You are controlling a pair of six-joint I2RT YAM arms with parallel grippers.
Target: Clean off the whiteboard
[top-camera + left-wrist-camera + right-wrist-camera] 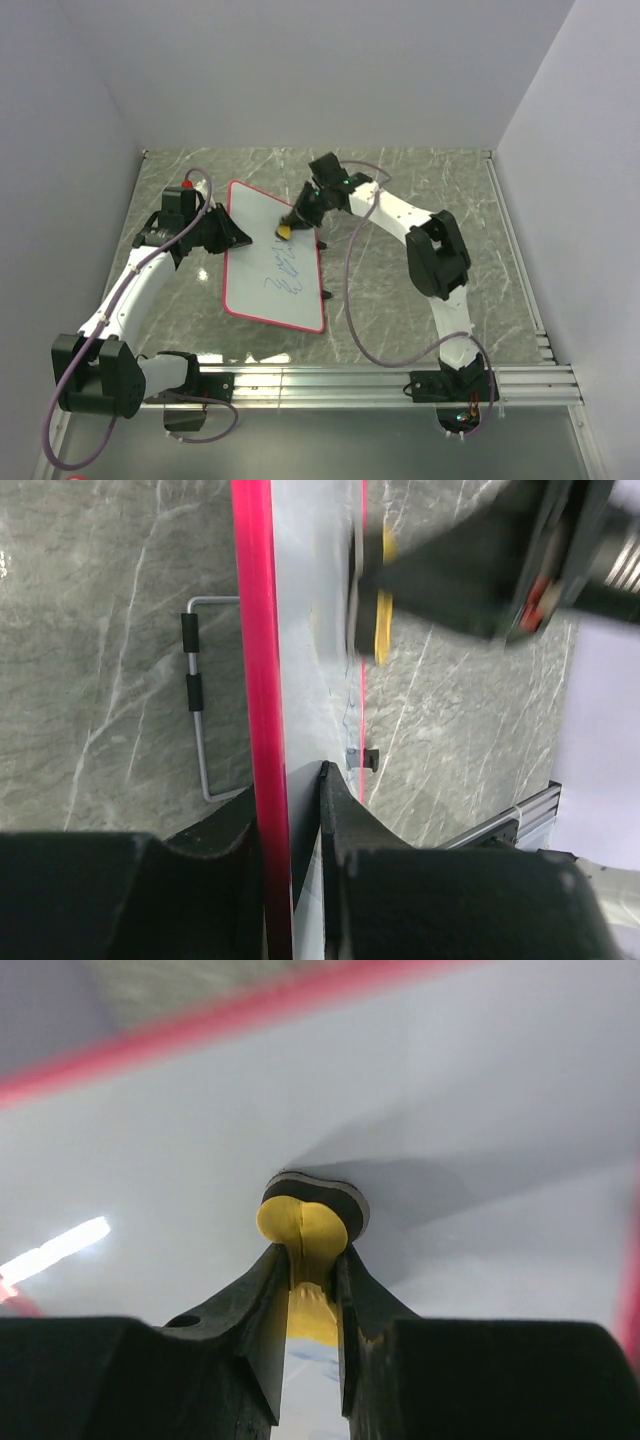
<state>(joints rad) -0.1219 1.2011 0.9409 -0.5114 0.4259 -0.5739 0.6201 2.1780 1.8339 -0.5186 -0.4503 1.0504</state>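
Whiteboard (272, 268) sits clamped at its ten o'clock rim by left gripper (238, 239), while right gripper (291, 224) pinches yellow eraser (284, 231) toward one o'clock.

the left arm (135, 285) and right arm (400, 212) are glossy white shells joined by boxy black joints. a lilac cable (348, 290) loops along each. a red cap (188, 186) tops the left wrist. the fingers (250, 1305) are matte black, tapered wedges.

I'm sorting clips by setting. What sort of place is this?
Probably a robotics lab test cell, not a home: plain white walls box in a marble-patterned table, and an aluminium rail along its near edge carries the left arm and right arm.
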